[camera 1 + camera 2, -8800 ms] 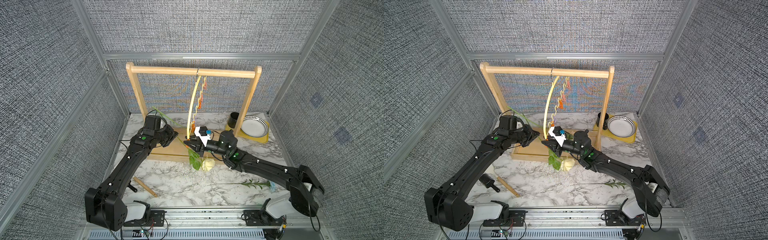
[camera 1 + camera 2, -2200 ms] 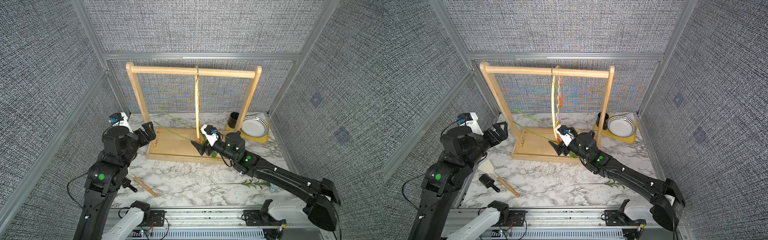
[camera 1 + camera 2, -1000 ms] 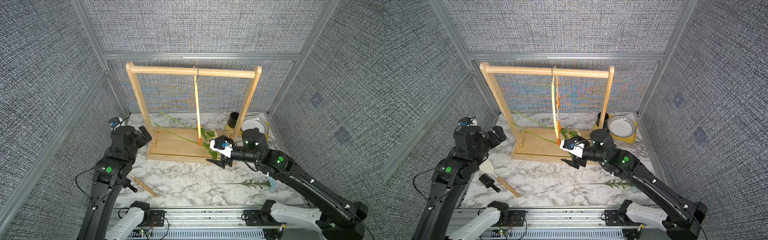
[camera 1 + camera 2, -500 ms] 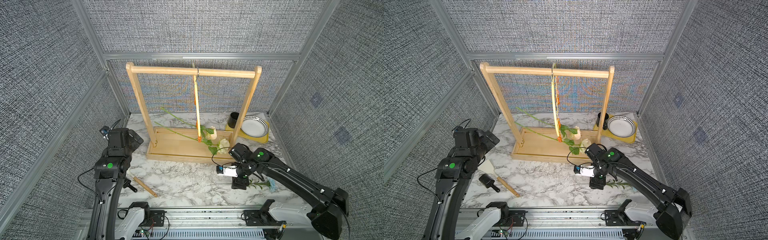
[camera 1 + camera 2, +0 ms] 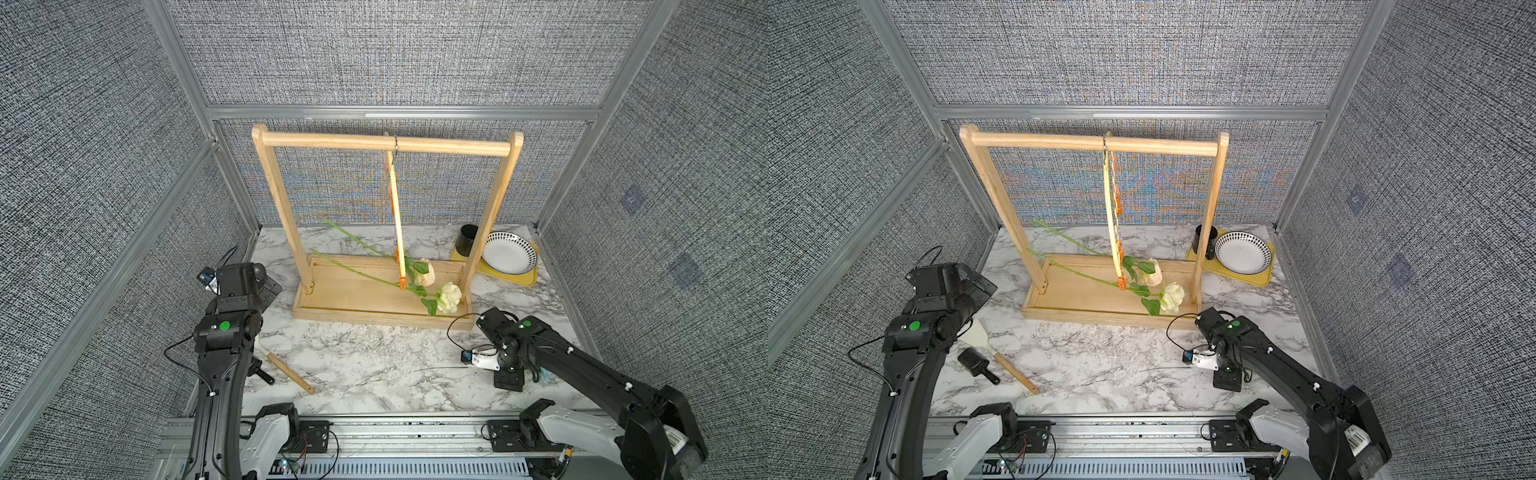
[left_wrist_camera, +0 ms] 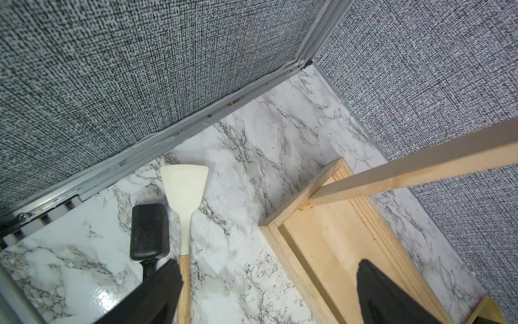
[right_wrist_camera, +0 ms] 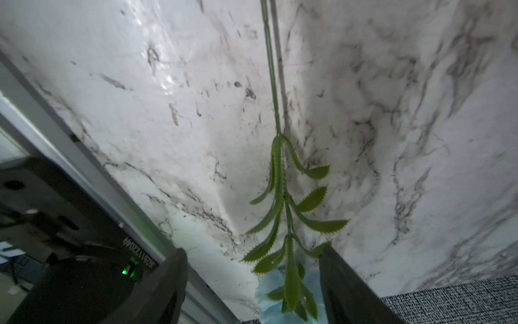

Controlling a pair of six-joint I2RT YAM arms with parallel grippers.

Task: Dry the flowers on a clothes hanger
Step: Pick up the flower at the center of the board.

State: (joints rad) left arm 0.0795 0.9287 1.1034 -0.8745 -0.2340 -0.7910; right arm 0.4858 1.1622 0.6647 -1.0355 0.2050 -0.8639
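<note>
The pale yellow clothes hanger (image 5: 397, 224) (image 5: 1111, 216) hangs edge-on from the wooden rod. Orange clips at its lower end hold two of the flowers by their stems: a peach rose (image 5: 424, 272) (image 5: 1152, 272) and a cream-white rose (image 5: 449, 296) (image 5: 1172, 297). The third flower lies flat on the marble at the front right, its thin stem (image 5: 436, 368) (image 7: 270, 70) pointing left. My right gripper (image 5: 509, 380) (image 5: 1227, 380) (image 7: 252, 252) points down over it, open, its fingers either side of the serrated leaves and pale blue bloom (image 7: 280, 283). My left gripper (image 5: 266, 286) (image 5: 980, 286) (image 6: 267, 263) is open and empty at the left.
The light-wood rack (image 5: 386, 145) stands on its wooden base (image 5: 353, 299). A white spatula (image 5: 1000, 357) (image 6: 185, 190) and a black brush (image 5: 976, 360) (image 6: 150, 231) lie by the left arm. A black cup (image 5: 468, 241) and a patterned plate (image 5: 509, 257) sit on a yellow tray (image 5: 528, 278) at the back right.
My right gripper left the hanger, swung down to the front right over the blue flower, and its jaws widened. The left arm drew back to the left. Both roses stay clipped.
</note>
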